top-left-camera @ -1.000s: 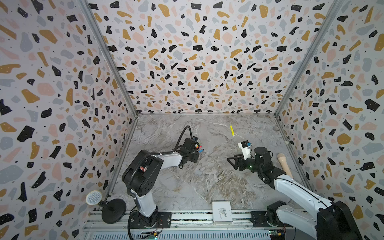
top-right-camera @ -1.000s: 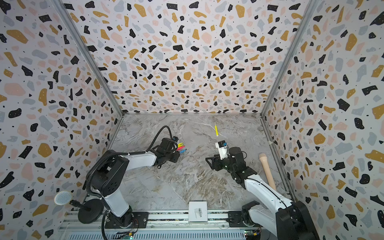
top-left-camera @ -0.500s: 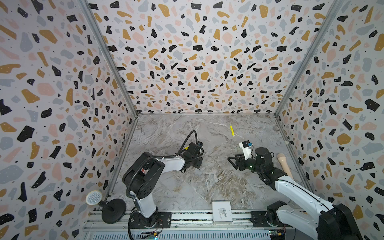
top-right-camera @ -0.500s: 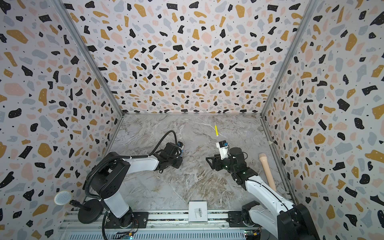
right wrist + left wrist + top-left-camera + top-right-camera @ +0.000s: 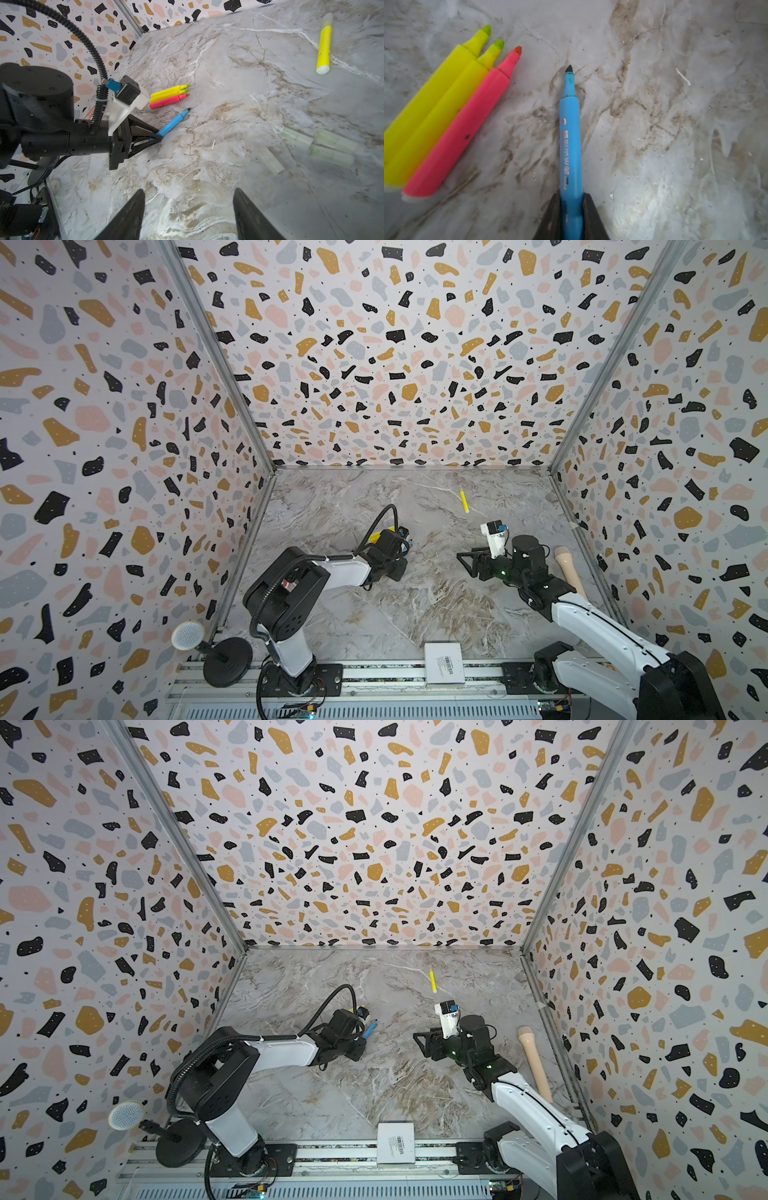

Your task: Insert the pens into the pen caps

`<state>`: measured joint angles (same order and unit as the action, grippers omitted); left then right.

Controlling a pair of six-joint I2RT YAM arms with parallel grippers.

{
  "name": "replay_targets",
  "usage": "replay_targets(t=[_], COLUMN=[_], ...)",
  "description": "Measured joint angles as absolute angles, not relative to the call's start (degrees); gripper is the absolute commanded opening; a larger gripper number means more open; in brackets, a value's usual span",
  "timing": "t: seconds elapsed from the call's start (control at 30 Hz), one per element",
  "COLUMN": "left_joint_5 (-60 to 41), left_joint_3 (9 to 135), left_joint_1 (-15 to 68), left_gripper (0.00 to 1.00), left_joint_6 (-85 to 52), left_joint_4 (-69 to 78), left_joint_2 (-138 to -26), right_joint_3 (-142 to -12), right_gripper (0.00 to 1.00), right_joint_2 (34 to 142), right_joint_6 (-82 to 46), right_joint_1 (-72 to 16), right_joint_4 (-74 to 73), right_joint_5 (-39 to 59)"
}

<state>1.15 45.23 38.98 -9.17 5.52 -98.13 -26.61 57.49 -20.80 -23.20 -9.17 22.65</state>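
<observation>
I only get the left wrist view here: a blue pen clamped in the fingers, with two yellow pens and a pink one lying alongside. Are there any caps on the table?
Observer: Yes. The right wrist view shows four pale translucent cylindrical caps loosely grouped on the grey marbled table, well apart from the slim blue pen.
Reviewer: Is the right gripper holding one?
Observer: No. The right gripper is open, with nothing between its fingers.
Reviewer: Any pen outside my view?
Observer: One. A third bright yellow pen lies alone nearer the back wall.
</observation>
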Motion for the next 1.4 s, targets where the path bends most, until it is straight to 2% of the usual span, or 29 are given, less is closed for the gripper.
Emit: replay_targets(t=[0.17,0.4,0.83,1.3,1.4], left_joint_5=[-1.4,-5.8,-6.8,-5.4,-5.2], left_joint_3=[38.6,28.3,20.9,20.1,20.1], left_joint_1=[40.2,43.8,50.2,54.6,55.2], left_gripper=[0.14,0.14,0.14,0.14,0.14], left_joint_6=[-10.2,-14.9,-23.9,-27.5,-27.9], left_joint_4=[9.5,18.6,32.6,36.3,36.3], left_joint_2=[-93.4,-86.1,-78.3,-74.8,-74.8], right_joint_3=[-26.6,-24.1,-23.3,-25.6,-25.6], right_gripper=[0.70,0.72,0.70,0.52,0.42], right_joint_2=[58.5,67.6,77.1,81.6,81.9], right_joint_6=[-21.8,-26.5,-33.8,-38.9,-39.8], right_joint_1=[-23.0,-22.9,-27.8,-31.5,-32.0], right_joint_4=[-9.7,-17.8,-31.8,-39.8,-40.7], right_joint_5=[25.0,35.6,42.3,42.7,42.6])
